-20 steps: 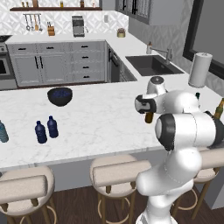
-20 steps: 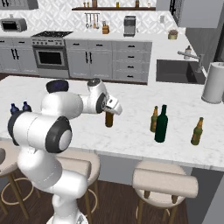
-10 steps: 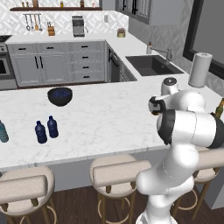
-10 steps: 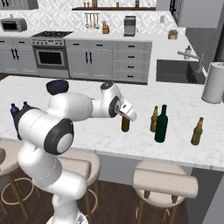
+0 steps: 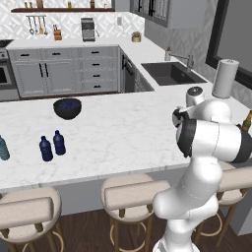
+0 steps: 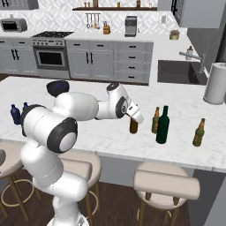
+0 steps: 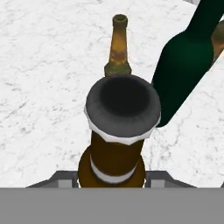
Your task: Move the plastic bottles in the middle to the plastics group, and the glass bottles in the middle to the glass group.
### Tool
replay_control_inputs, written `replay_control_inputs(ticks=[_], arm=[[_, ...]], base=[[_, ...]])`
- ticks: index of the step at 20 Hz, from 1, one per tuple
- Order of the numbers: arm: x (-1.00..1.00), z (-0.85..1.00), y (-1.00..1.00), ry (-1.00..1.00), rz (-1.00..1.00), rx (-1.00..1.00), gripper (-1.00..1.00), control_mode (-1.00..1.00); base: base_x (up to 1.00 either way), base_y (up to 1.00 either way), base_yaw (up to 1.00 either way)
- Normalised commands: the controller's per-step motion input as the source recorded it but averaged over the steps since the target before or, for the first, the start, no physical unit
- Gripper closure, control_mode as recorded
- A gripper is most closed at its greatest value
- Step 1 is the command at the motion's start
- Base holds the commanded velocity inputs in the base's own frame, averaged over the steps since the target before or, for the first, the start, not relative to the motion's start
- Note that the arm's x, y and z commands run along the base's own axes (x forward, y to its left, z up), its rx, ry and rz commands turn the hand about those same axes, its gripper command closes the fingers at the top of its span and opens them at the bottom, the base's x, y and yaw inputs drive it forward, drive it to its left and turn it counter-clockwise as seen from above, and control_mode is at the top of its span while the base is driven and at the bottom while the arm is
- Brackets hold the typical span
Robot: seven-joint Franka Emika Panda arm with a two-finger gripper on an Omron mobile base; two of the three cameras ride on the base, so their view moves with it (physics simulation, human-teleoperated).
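Note:
My gripper [image 6: 134,118] is shut on the neck of the slim brown bottle [image 6: 133,126], held upright low over the white counter [image 6: 97,132]; I cannot tell whether its base touches. Just to its right stand an olive green bottle [image 6: 155,120] and the tall dark green bottle [image 6: 163,125], with an amber bottle [image 6: 199,132] further right. In the hand view the brown bottle [image 7: 118,131] is seen from above, the olive bottle [image 7: 119,48] and dark green bottle [image 7: 188,65] just beyond. Two dark blue bottles [image 5: 46,148] [image 5: 59,142] and a teal bottle [image 5: 2,147] stand far left.
A dark blue bowl [image 5: 67,107] sits at the counter's back left. A white paper-towel roll [image 6: 216,84] stands at the far right, near the sink [image 5: 170,73]. Bar stools [image 6: 165,183] line the near edge. Bare marble lies between the blue bottles and the arm.
My arm has swung right with the brown bottle in the gripper, from mid-counter to just left of the olive green bottle. The other bottles have stayed put.

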Motion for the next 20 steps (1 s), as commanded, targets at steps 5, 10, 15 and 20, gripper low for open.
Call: replay_control_inputs(ticks=[5,10,15,20], arm=[[-0.01,0.00,0.00,-0.09,-0.01,0.00,1.00,-1.00],[0.00,0.00,0.00,-0.07,-0.03,-0.08,1.00,-1.00],[0.00,0.00,-0.16,0.02,-0.07,-0.04,1.00,-1.00],[0.00,-0.02,-0.43,0.01,-0.03,0.00,1.00,-1.00]], base=[[0.00,0.00,0.00],[0.00,0.00,0.00],[0.00,0.00,0.00],[0.00,0.00,0.00]])
